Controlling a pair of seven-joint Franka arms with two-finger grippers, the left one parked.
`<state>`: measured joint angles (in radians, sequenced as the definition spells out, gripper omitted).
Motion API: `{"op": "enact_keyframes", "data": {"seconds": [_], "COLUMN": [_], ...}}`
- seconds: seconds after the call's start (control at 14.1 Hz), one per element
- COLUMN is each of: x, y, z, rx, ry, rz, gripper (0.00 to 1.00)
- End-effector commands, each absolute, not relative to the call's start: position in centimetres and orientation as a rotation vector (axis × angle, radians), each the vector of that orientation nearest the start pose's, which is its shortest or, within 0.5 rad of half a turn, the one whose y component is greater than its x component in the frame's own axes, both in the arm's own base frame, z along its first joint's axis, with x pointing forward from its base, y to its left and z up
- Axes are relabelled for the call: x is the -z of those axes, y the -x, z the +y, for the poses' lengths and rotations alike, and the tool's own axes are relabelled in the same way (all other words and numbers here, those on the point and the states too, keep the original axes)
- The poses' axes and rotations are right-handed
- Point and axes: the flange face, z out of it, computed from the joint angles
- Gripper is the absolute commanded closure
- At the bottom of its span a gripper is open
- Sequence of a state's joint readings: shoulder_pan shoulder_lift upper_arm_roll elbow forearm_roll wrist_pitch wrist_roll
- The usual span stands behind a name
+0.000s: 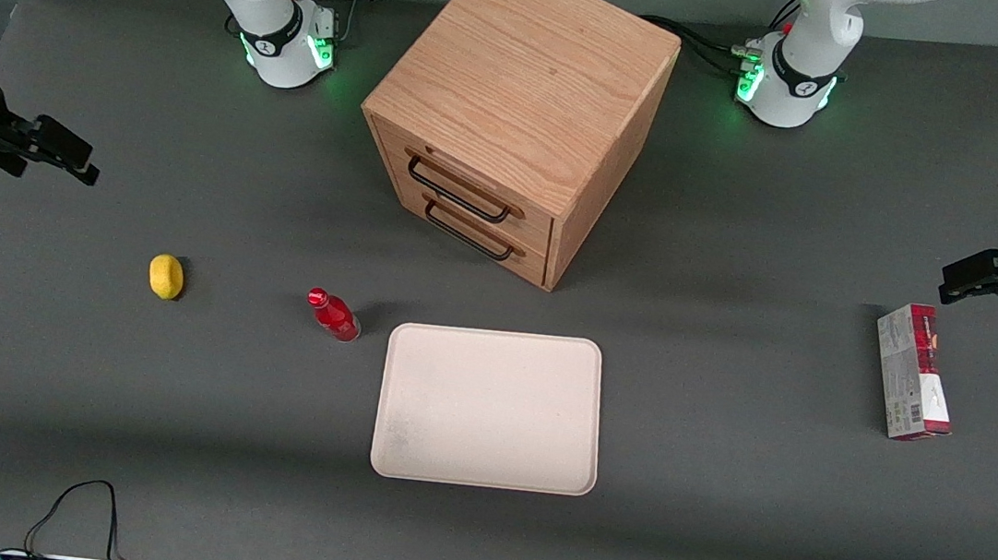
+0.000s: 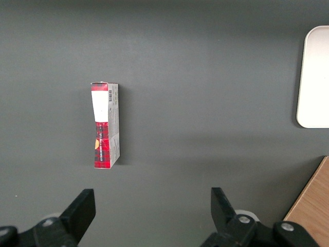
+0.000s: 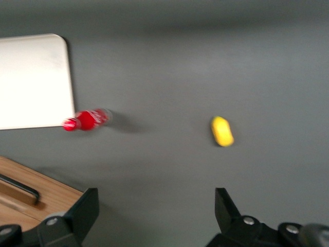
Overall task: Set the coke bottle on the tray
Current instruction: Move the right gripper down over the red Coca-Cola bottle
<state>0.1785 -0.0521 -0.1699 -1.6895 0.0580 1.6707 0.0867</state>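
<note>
The dark grey table (image 1: pixel 714 525) runs off the left and right edges of the front view, so its full extent can't be made out. On it, the wooden drawer cabinet (image 1: pixel 519 87) sits with both drawers shut, black handles showing, whatever is inside hidden; the right wrist view catches only one corner of it (image 3: pixel 31 198). At about six o'clock from the cabinet, nearer the front camera, lies the tray (image 1: pixel 490 409), cream-white and faintly smudged, with nothing on it; the right wrist view cuts it off at the frame's edge (image 3: pixel 31 82).

Well toward the parked arm's end of the table a red-and-white carton (image 1: pixel 913 372) lies flat. The working arm is mostly out of frame; its gripper (image 1: pixel 67 153) hangs above the table at the working arm's end, fingers (image 3: pixel 85 208) spread apart and holding nothing.

The coke bottle (image 1: pixel 334 315) stands on the table just beside the tray's corner, at roughly ten o'clock from the tray's middle, not touching it; it is blurred in the right wrist view (image 3: pixel 86 119). A lemon (image 1: pixel 166 276) rests at about nine o'clock from the bottle, well apart.
</note>
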Motion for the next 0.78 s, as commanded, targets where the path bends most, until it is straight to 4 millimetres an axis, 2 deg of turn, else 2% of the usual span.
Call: {"op": "enact_keyframes", "data": {"seconds": [0.0,0.21,0.28,0.42,0.5,0.71], "x": [-59.0,-56.0,-54.9,-52.6,-51.8,-48.5], "y": [-56.4,-58.2,-58.7,-60.2,-61.0,-62.3], "z": [6.1,13.4,16.4,20.3,21.1,21.4], "rx": [0.089,0.121,0.112,0.109,0.104,0.041], "ry": [3.027,3.027,3.051,3.114,3.116,3.118], "rz": [0.125,0.150,0.087,0.078,0.100,0.097], "gripper": [0.00,0.00,0.00,0.00,0.00,0.00]}}
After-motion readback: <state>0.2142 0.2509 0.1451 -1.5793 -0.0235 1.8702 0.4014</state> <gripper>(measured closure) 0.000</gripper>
